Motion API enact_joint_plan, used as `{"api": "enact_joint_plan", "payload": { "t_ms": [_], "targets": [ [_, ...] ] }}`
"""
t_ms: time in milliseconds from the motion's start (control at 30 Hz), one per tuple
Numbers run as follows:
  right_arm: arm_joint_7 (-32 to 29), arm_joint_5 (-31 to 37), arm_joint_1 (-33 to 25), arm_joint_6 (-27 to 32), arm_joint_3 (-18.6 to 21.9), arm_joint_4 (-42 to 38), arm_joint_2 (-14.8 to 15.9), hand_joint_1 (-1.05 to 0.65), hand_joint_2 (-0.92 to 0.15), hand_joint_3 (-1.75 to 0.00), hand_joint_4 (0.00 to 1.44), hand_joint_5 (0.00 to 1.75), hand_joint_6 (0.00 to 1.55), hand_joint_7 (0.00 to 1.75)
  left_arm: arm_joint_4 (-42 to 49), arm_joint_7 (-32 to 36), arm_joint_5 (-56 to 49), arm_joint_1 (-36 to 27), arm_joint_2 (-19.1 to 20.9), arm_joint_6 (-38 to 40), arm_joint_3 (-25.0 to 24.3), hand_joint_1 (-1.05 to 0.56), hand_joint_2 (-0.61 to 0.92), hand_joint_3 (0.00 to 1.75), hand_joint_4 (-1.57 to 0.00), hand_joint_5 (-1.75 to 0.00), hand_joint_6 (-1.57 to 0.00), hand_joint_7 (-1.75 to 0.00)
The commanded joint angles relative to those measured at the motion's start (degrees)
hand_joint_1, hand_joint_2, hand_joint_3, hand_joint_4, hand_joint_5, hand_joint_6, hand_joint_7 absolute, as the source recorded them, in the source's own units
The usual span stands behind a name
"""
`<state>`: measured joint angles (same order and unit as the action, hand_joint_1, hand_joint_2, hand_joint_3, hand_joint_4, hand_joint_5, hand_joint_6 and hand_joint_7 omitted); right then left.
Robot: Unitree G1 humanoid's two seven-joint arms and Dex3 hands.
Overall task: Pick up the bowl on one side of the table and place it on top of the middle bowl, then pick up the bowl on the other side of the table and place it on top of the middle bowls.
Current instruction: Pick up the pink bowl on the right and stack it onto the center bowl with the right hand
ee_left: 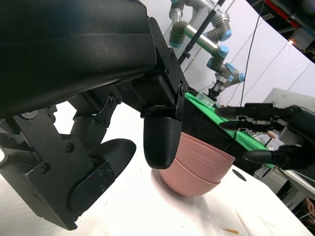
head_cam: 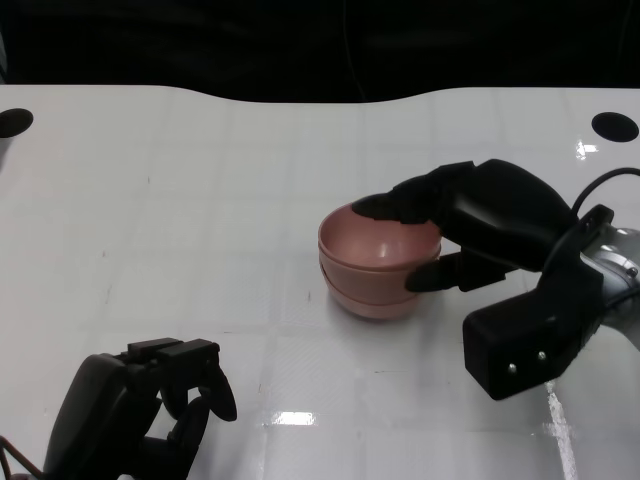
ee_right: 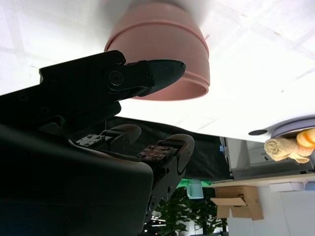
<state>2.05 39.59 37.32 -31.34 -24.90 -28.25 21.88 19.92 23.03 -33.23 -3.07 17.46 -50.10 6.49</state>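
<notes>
A stack of pink bowls (head_cam: 375, 250) stands upright in the middle of the white table (head_cam: 200, 200). My right hand (head_cam: 490, 225) reaches around it from the right, with fingers over the far rim and the thumb beside the near right wall. In the left wrist view those fingers (ee_left: 246, 110) stand a little off the bowls (ee_left: 197, 167), with a gap showing. In the right wrist view the thumb tip (ee_right: 167, 69) lies in front of the stack (ee_right: 162, 44). My left hand (head_cam: 150, 410) hovers at the near left of the table, fingers loosely bent and holding nothing.
Two black round holes (head_cam: 612, 126) (head_cam: 12, 122) mark the far corners of the table. The table's far edge meets a dark background. Beyond the table the wrist views show a grey robot arm (ee_left: 211, 39), a green surface (ee_left: 204, 104) and a cardboard box (ee_right: 236, 199).
</notes>
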Motion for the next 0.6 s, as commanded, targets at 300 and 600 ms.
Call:
{"api": "enact_joint_plan", "payload": {
  "t_ms": [300,600],
  "targets": [
    [2.9,-0.6,-6.9,0.4,0.9,8.3,4.1,-0.69,-0.92,-0.21,0.42,0.01,0.43,0.02,0.8,0.0,0.2,0.7,0.9,-1.1,-0.2,-0.09,0.24,1.62,-0.90,-1.69,-0.84,-1.49],
    [5.7,0.5,-9.7,1.4,0.5,10.8,5.1,-0.68,-0.92,-0.22,0.42,0.01,0.44,0.02,0.5,-0.1,-0.1,0.5,1.0,-0.7,-0.3,-0.08,0.25,1.61,-0.90,-1.70,-0.84,-1.49]
  ]
}}
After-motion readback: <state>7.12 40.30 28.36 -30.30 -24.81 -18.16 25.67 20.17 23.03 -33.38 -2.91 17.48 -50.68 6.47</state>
